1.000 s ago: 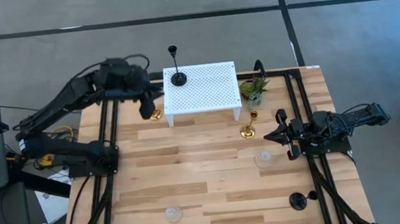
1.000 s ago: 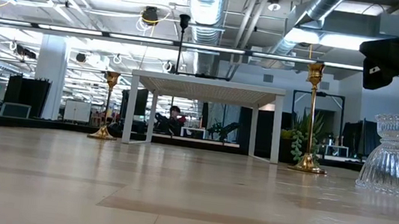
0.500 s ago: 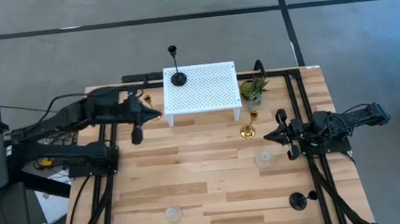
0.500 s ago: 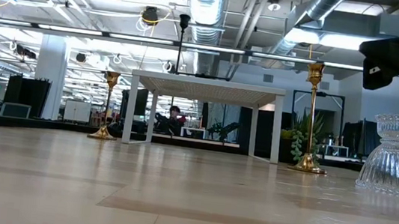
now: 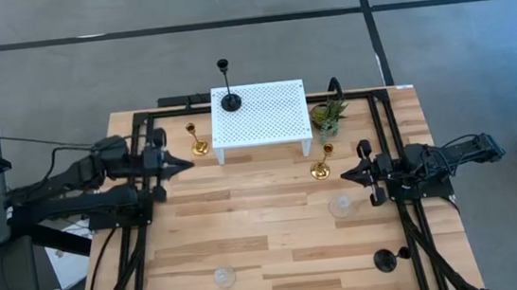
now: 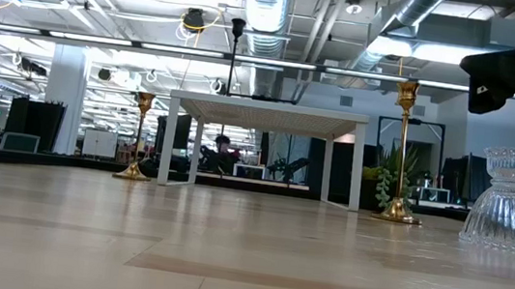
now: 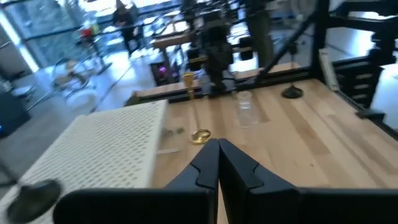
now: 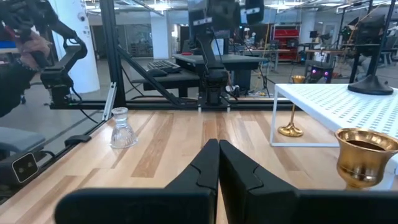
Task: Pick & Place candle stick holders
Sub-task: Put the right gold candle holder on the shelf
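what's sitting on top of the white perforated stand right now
One black candle stick holder with a round base and thin stem stands at a back corner of the white perforated stand. Nothing else shows on it.

Left wrist camera, as I read it:

1. My left claw (image 7: 217,163): two dark fingers pressed together, tips meeting, nothing between them.
2. Light wooden plank worktop (image 7: 311,137) beyond the claw.
3. White perforated flat-topped stand (image 7: 106,146) beside the claw, with the round black base of a black candle stick holder (image 7: 31,194) sitting on its top at the near corner.
4. Shiny gold candle stick holder (image 7: 200,135), only its round base clear, just past the claw tips.
5. Cup of the same gold holder (image 7: 189,85), farther up.
6. Clear glass holder (image 7: 245,107), upright, near the other dark robot arm (image 7: 217,53).
7. Black round-based holder (image 7: 291,93) well apart, toward the far edge.
8. Person (image 7: 124,18) standing in the blurred room behind.
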{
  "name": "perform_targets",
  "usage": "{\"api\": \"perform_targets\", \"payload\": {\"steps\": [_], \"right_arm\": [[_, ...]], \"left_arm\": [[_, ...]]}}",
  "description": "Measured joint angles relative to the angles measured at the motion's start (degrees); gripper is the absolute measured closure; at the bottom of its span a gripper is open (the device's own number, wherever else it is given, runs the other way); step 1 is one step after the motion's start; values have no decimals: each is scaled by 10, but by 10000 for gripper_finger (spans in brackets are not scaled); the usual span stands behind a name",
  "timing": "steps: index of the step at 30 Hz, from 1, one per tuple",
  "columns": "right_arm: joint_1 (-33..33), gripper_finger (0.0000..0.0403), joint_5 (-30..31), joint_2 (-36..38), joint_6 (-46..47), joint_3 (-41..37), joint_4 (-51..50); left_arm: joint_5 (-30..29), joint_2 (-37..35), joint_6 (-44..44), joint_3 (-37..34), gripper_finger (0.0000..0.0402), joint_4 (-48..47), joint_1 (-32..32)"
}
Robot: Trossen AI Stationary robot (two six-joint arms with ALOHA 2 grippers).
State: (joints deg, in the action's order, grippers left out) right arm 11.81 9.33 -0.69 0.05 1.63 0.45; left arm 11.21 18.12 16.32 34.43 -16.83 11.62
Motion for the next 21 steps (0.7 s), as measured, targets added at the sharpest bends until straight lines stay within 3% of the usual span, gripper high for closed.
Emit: {"api": "perform_targets", "payload": {"steps": [11, 21], "right_arm": [[0, 403, 2, 0, 0, 0, 0], [0, 403, -1, 0, 17, 0, 0]], "left_arm": [[3, -12, -5, -86, 395, 52, 0], [89, -12, -35, -161, 395, 138, 0]]}}
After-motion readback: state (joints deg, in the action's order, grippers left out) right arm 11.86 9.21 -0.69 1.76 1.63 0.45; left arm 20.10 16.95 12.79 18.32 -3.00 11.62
